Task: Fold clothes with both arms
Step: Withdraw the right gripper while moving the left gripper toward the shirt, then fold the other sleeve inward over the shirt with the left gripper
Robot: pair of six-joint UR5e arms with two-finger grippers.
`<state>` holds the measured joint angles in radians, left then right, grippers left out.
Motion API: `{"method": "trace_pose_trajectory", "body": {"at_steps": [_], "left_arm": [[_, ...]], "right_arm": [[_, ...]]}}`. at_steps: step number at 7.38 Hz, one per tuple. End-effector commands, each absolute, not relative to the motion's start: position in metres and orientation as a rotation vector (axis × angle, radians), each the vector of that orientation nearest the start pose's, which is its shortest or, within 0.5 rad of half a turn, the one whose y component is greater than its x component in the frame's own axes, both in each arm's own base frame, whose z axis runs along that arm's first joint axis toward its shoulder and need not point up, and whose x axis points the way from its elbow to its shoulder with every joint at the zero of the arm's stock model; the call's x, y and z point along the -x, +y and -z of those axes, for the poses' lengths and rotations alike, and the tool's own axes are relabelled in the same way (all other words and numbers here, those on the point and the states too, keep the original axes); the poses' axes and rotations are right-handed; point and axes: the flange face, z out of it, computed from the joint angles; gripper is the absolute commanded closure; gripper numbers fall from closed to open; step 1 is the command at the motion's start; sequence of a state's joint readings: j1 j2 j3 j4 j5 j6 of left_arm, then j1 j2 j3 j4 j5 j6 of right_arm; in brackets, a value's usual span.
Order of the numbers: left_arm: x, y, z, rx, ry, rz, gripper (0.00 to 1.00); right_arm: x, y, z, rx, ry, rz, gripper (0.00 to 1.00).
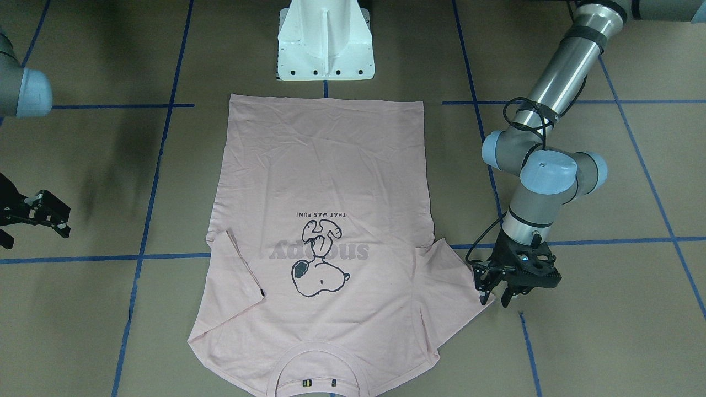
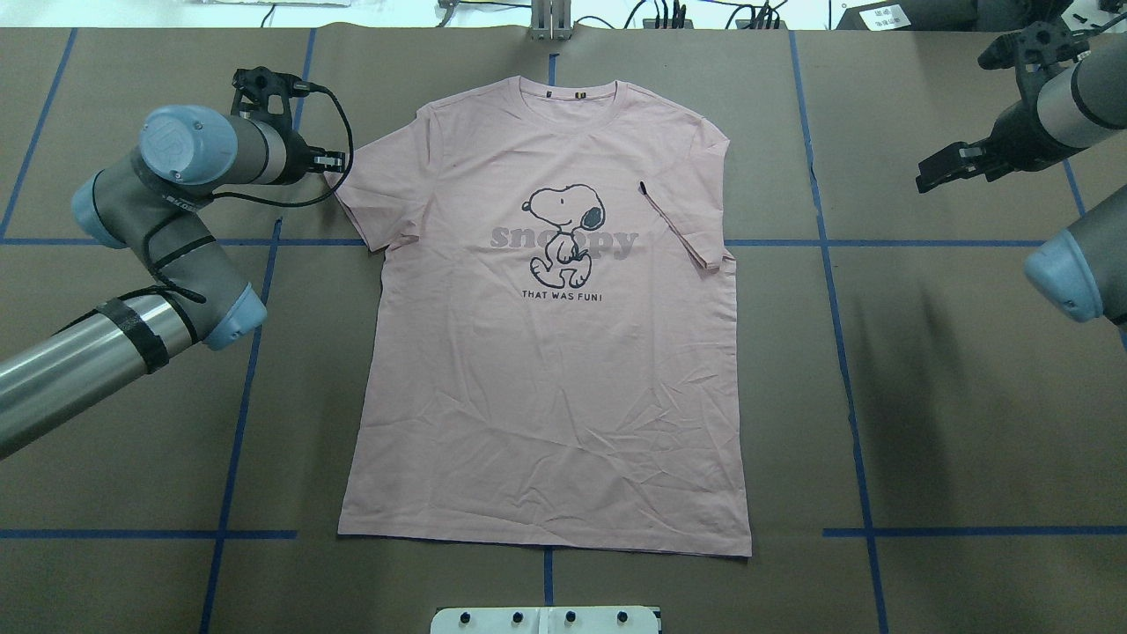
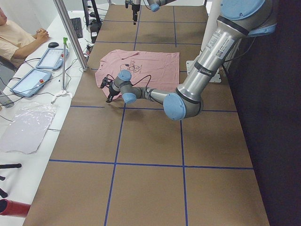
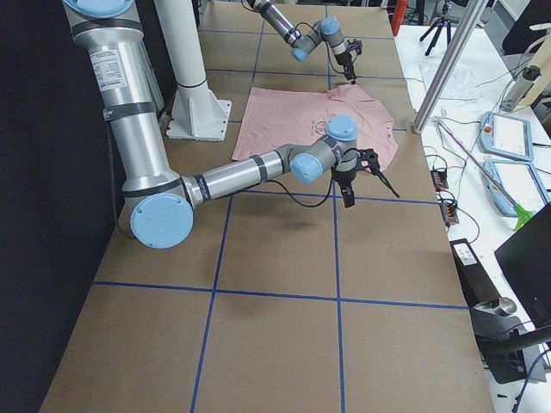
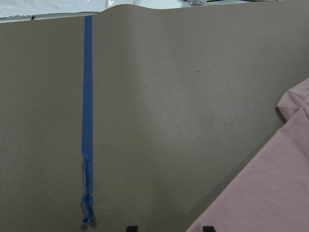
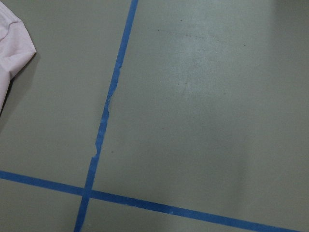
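The pale pink T-shirt (image 2: pixel 546 370) lies flat on the brown table with its dog print up and its collar on the far side from the robot. Its sleeve (image 2: pixel 678 224) on the robot's right is folded in over the body, while the other sleeve (image 2: pixel 365 194) lies spread out. My left gripper (image 1: pixel 495 300) is open, low over the table, right at the outer edge of the spread sleeve. The left wrist view shows that sleeve (image 5: pixel 270 193) beside one fingertip. My right gripper (image 1: pixel 33 234) hangs open well clear of the shirt, holding nothing.
The white pedestal (image 1: pixel 325 44) stands just behind the shirt's hem. Blue tape lines (image 2: pixel 841 352) cross the table. A metal pole (image 3: pixel 70 33) and a side desk with tablets (image 3: pixel 49 57) border the far edge, where a person (image 3: pixel 14 33) sits.
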<state>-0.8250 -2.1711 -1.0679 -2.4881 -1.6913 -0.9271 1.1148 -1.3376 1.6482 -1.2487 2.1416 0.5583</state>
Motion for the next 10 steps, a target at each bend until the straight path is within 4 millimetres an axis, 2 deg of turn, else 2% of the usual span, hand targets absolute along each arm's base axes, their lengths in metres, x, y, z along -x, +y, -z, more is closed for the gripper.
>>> {"method": "trace_pose_trajectory", "body": {"at_steps": [1,2,3,6,7,8,9,10], "left_arm": [[-0.444,-0.637,-0.439,-0.590,0.859,0.118,0.65],[-0.449,-0.633,-0.439,-0.590,0.865,0.146,0.78],[-0.447,-0.631,-0.438,-0.597,0.876,0.159,1.00],[-0.436,-0.635,-0.420,-0.620,0.891,0.157,1.00],[-0.434,-0.634,-0.401,-0.629,0.903,0.156,1.00],[-0.434,-0.631,-0.367,-0.597,0.870,0.159,1.00],[-0.429,-0.623,-0.319,-0.558,0.836,0.174,1.00],[-0.439,-0.624,-0.273,-0.509,0.790,0.181,1.00]], "right_arm": [[0.194,-0.575,-0.465,-0.270,-0.777,0.084,0.00],[0.193,-0.576,-0.464,-0.272,-0.778,0.083,0.00],[0.194,-0.576,-0.464,-0.271,-0.779,0.085,0.00],[0.195,-0.576,-0.463,-0.272,-0.780,0.085,0.00],[0.194,-0.576,-0.463,-0.273,-0.778,0.085,0.00],[0.194,-0.576,-0.464,-0.272,-0.778,0.084,0.00],[0.194,-0.576,-0.463,-0.272,-0.779,0.083,0.00],[0.194,-0.576,-0.463,-0.273,-0.778,0.085,0.00]]}}
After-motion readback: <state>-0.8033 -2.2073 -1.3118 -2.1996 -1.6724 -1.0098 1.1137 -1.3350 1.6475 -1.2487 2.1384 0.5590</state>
